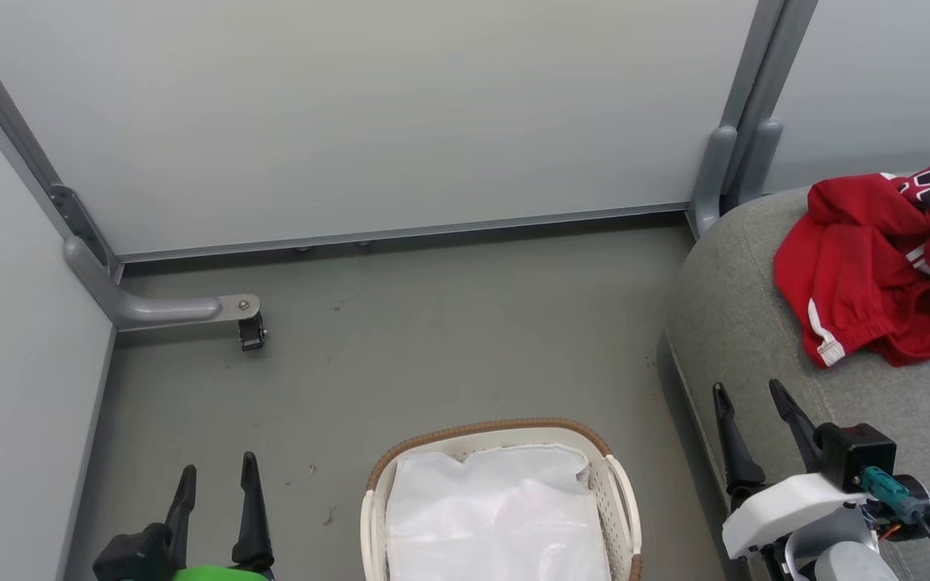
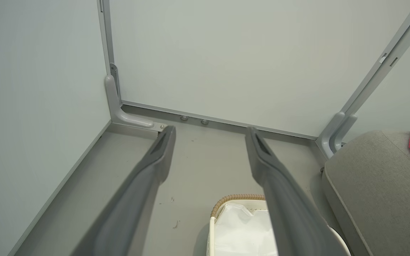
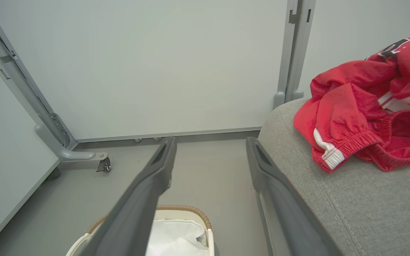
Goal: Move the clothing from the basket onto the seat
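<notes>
Clothing [image 1: 877,266]: red heap with white stripes and black-and-white numerals, lying on the seat.
Seat [image 1: 756,323]: grey, just right of the basket.
Basket [image 1: 481,429]: on the floor [image 1: 433,339], white liner [image 1: 497,516] inside.
Left gripper [image 1: 219,462]: fingers spread, empty, left of the basket.
Right gripper [image 1: 747,386]: fingers spread, empty, by the seat's edge.

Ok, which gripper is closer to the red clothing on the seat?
The right gripper: it sits open at the edge of the seat, just below the clothing in the head view. The left gripper is over the floor, left of the basket.
</notes>
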Available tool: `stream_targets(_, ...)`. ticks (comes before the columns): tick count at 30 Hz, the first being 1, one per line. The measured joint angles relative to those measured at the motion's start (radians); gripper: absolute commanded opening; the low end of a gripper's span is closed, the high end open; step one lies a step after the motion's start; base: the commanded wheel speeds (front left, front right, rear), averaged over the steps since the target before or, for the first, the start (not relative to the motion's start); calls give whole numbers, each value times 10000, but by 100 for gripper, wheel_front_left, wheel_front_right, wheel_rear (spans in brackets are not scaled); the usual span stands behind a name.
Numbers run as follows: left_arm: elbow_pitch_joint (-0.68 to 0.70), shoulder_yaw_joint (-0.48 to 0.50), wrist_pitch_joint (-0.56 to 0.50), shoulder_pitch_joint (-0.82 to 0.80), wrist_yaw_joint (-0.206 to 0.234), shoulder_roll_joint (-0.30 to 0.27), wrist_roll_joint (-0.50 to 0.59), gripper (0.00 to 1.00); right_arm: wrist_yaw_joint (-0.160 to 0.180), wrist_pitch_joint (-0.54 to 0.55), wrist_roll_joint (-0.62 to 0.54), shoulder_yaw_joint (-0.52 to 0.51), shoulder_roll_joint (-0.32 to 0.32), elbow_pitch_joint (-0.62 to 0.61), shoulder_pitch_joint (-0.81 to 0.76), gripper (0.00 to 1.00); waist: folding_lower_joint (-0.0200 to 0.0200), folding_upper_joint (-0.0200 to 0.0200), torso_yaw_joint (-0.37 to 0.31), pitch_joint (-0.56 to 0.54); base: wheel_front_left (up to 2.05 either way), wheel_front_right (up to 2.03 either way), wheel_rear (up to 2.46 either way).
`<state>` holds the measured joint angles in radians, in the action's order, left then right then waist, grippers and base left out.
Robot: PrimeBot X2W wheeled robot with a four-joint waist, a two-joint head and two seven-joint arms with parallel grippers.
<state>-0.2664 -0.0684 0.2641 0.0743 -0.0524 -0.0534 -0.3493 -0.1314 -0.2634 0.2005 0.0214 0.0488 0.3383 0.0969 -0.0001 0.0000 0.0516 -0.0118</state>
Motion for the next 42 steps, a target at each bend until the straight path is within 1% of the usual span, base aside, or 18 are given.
stream_targets(19,-102,-56,0,22,-153,25,-111,100,0,0,31,88,0,-33,-48,100,0,0,-4,-97,0,0,0)
stream_targets(20,-146,-63,-2,24,-151,29,-119,0,0,0,27,94,-6,2,-53,0,0,0,-3,-102,0,0,0)
stream_targets(25,-523,-52,-50,31,-151,50,-221,0,0,77,107,100,-86,364,-266,0,0,0,-8,-102,0,0,0)
stream_targets(42,-416,339,-880,-146,-261,59,-2874,0,0,872,3152,-198,-88,144,-263,0,0,0,-77,-68,0,0,0)
